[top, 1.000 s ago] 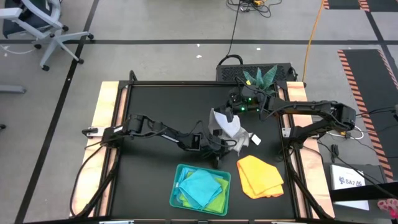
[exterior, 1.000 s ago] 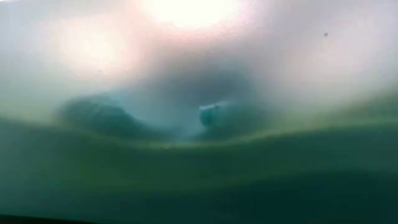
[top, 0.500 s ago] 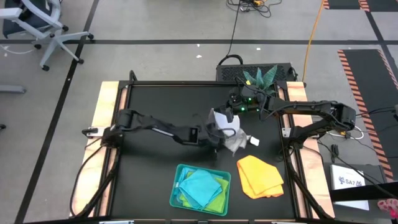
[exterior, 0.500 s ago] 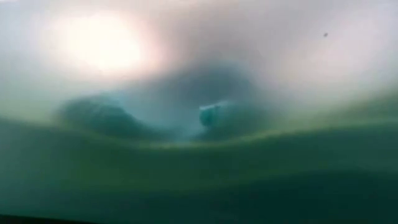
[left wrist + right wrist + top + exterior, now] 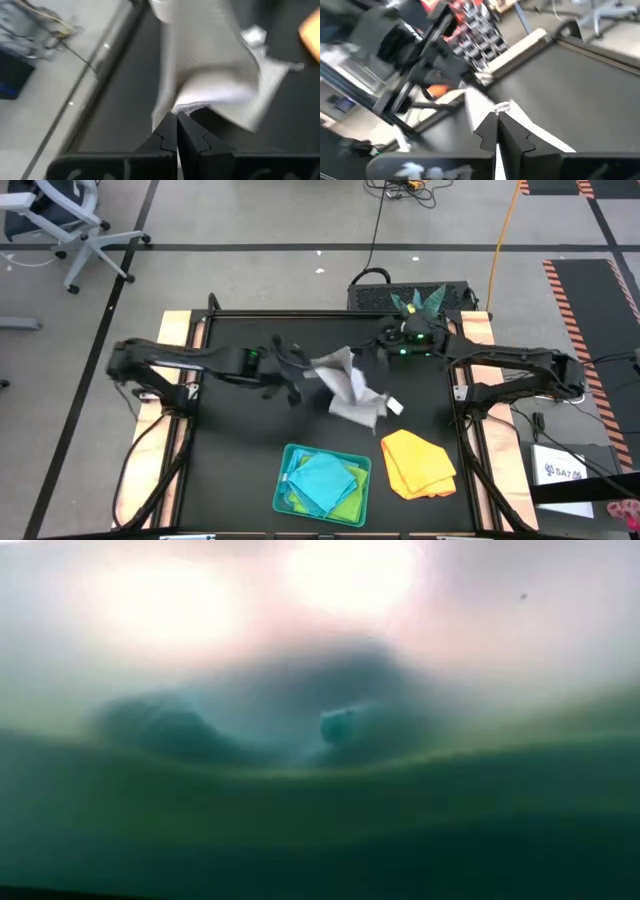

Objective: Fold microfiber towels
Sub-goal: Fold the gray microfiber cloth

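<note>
Nearest the front edge, the teal tray (image 5: 285, 498) already holds folded turquoise and lime green towels (image 5: 325, 483), and just beside it on its right lies the folded yellow-orange towel (image 5: 417, 462). Beyond the tray, over mid-table, the pale grey-white towel (image 5: 350, 388) hangs unfolded between the left gripper (image 5: 175, 134) and right gripper (image 5: 496, 131), each pinched closed on a corner, so this looks the last fold left

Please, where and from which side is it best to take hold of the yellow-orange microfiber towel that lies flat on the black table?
Probably at a corner of the yellow-orange microfiber towel, coming from above. It lies flat and loosely folded on the black table, beside the teal plastic tray, so only its corners and edges offer something to pinch. The corner farthest from the tray looks freest.
</note>
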Controlling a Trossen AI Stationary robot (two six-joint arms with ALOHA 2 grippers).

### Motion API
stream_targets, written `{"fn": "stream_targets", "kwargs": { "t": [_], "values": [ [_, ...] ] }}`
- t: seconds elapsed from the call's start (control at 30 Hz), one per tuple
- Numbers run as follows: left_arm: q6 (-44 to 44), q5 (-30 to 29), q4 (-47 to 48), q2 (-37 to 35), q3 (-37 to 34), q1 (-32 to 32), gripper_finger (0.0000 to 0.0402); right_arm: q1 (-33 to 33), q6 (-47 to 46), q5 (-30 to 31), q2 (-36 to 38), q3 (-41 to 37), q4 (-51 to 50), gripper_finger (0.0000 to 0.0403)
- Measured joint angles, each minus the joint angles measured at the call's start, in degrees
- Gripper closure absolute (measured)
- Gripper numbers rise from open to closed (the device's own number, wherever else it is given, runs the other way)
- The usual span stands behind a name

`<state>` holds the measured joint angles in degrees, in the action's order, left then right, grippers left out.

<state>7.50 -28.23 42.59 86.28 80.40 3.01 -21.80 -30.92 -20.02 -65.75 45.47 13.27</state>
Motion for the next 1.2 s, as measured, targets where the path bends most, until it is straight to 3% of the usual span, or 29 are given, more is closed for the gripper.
{"fn": "stream_targets", "kwargs": {
  "t": [0.17,0.3,0.47,0.63,0.83,1.0,1.2],
  "values": [
    [2.75,-2.42,1.39,-8.39,0.02,-1.26,0.0401,1.02,-3.98,-2.32,6.62,0.07,-2.91,0.0403],
    [3.57,1.51,0.31,-12.48,0.02,-1.09,0.0401,6.19,-6.92,-2.52,8.32,0.05,-3.45,0.0403],
    [2.57,0.82,4.46,-16.13,0.01,0.60,0.0401,11.36,-8.05,-1.21,8.30,0.13,3.99,0.0403],
    [-3.71,-8.32,7.39,-21.01,0.02,-2.42,0.0401,4.94,1.85,0.68,8.15,6.55,3.08,0.0403],
    [-13.19,-11.48,6.48,-26.70,0.02,-12.16,0.0401,-7.61,16.04,3.69,4.95,18.20,-3.39,0.0403],
    [-19.66,-5.74,0.34,-29.08,0.02,-20.82,0.0401,-14.41,18.24,1.71,-0.04,26.22,-7.20,0.0402],
    [-19.13,2.79,0.18,-28.75,0.04,-25.61,0.0401,-13.34,15.38,-2.56,-3.55,27.21,-10.73,0.0402]
  ]
}}
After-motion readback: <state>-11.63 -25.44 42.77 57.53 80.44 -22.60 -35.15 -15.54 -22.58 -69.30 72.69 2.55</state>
